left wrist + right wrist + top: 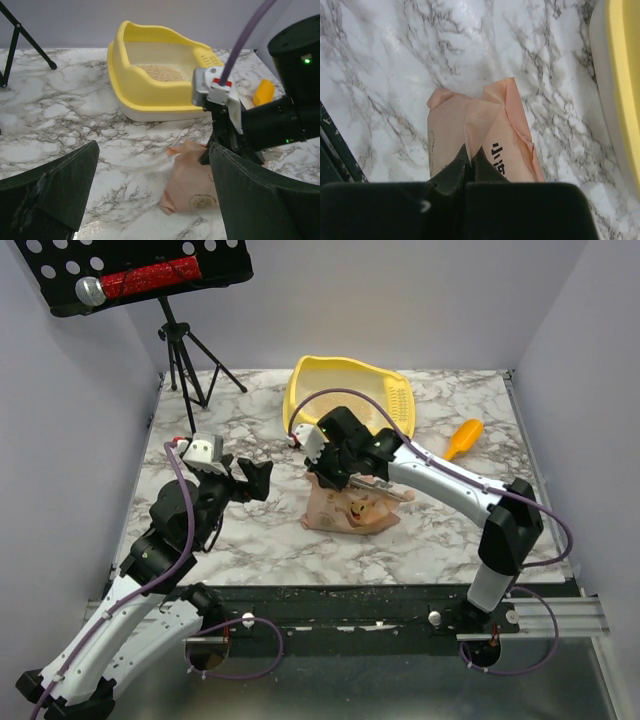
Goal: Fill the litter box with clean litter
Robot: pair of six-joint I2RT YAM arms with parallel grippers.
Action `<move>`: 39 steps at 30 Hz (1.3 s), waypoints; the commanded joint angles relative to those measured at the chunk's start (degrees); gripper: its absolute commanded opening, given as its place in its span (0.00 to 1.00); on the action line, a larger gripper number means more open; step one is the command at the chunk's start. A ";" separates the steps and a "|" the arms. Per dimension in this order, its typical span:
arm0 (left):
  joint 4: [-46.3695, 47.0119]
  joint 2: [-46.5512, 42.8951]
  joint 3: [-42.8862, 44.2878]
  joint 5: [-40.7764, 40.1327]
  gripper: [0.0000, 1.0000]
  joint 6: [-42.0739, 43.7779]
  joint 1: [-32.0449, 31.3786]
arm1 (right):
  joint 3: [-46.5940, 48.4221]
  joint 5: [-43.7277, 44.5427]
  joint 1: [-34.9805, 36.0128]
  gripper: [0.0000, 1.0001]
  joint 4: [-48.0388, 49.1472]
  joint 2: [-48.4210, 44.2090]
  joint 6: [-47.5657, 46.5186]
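The yellow litter box (pixel 305 380) stands at the back middle of the marble table; in the left wrist view (pixel 145 90) a mound of pale beige clean litter (pixel 161 73) lies inside it. The tan-pink bag (pixel 345 512) lies crumpled on the table in front of the box. My right gripper (pixel 318 472) is shut, pinching a fold of the bag (pixel 470 125) between its fingertips (pixel 456 165). My left gripper (pixel 252 480) is open and empty, to the left of the bag (pixel 192 185), its fingers (pixel 55 185) wide apart above the table.
A small yellow-orange scoop (pixel 462 438) lies on the table right of the box. A black tripod (pixel 185 355) with a perforated stand stands at the back left. Grains are scattered along the dark front edge (pixel 340 590).
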 commanded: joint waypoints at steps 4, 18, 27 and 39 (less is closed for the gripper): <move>0.83 -0.12 -0.97 1.14 0.99 0.68 0.41 | 20.68 -4.32 0.80 0.01 10.47 10.76 2.18; 1.26 -0.21 -1.15 2.28 0.99 0.42 1.47 | 23.60 -13.83 5.19 0.17 7.30 12.89 2.54; 1.35 -0.65 -1.15 2.80 0.99 0.51 1.47 | 12.39 1.99 4.67 0.67 9.06 -1.69 -2.98; 0.91 -0.65 -1.06 2.98 0.99 -0.19 1.47 | -12.33 6.49 -1.31 0.82 11.25 -18.05 -15.55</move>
